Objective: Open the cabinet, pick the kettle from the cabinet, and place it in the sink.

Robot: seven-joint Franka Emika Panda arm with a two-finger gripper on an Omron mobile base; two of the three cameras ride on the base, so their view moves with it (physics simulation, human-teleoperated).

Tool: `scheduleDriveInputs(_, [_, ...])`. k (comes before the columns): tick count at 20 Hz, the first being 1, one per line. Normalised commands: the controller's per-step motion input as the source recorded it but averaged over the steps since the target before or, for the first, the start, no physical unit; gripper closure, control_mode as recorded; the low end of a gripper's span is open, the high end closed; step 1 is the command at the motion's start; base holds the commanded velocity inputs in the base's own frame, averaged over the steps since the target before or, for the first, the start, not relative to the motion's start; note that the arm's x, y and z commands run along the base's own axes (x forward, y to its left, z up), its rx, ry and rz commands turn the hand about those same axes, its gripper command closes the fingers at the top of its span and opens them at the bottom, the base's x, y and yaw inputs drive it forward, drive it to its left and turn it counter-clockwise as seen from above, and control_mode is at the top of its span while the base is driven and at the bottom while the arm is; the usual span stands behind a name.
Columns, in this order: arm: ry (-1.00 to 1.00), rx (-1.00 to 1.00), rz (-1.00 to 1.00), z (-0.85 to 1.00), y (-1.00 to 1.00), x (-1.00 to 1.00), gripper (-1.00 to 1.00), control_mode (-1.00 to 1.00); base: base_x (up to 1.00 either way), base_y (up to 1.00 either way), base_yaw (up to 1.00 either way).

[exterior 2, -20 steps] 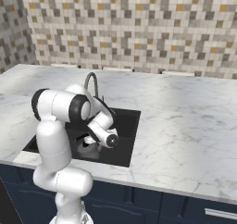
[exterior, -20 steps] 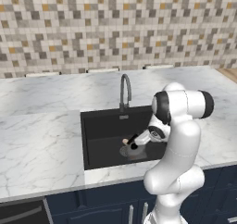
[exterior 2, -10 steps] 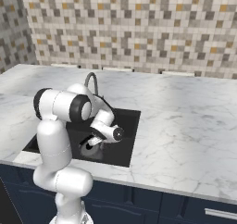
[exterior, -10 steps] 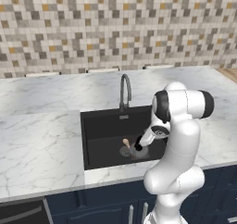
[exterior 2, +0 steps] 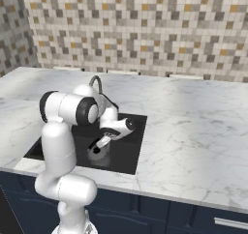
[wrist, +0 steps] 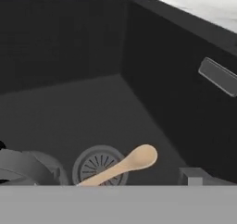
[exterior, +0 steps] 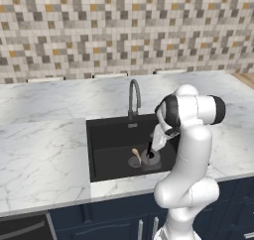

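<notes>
The kettle (exterior: 150, 158) is grey and rounded and stands on the floor of the black sink (exterior: 106, 135), near its right side. My gripper (exterior: 150, 149) hangs just above it, open, with nothing between its fingers. From the right base view, the kettle (exterior 2: 98, 156) sits under my gripper (exterior 2: 102, 142) inside the sink (exterior 2: 139, 131). In the hand view the kettle (wrist: 23, 170) lies at the lower left, off to the side of the hand. The cabinet is out of view.
A wooden spoon (wrist: 126, 163) lies over the round drain (wrist: 95, 162) beside the kettle; it is also in the left base view (exterior: 135, 153). The grey gooseneck faucet (exterior: 133, 96) rises behind the basin. White marble counter (exterior: 44, 154) surrounds the sink, with a tiled wall behind.
The hand has drawn up slightly from the kettle, which has shifted to the right in the sink. The jaws stay wide apart.
</notes>
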Motion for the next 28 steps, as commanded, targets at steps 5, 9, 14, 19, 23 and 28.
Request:
scheduleDriveInputs(5, [0.00,-0.12,0.19,-0.02,0.00,-0.14,-1.00,-1.00,0.00,0.00,0.00])
scheduleDriveInputs(9, [0.00,-0.13,0.19,-0.06,-0.04,-0.50,-1.00,-1.00,0.00,0.00,0.00])
scheduleDriveInputs(14, [-0.01,-0.13,0.19,-0.05,-0.23,-0.85,-1.00,-1.00,0.00,0.00,0.00])
scheduleDriveInputs(19, [0.00,-0.15,0.28,0.01,-0.22,-0.65,-1.00,-1.00,0.00,0.00,0.00])
scheduleDriveInputs(23, [0.00,-0.15,0.37,0.04,-0.12,-0.37,-1.00,-1.00,0.00,0.00,0.00])
scheduleDriveInputs(28, [-0.02,-0.08,0.31,0.01,-0.09,-0.24,-1.00,-1.00,0.00,0.00,0.00])
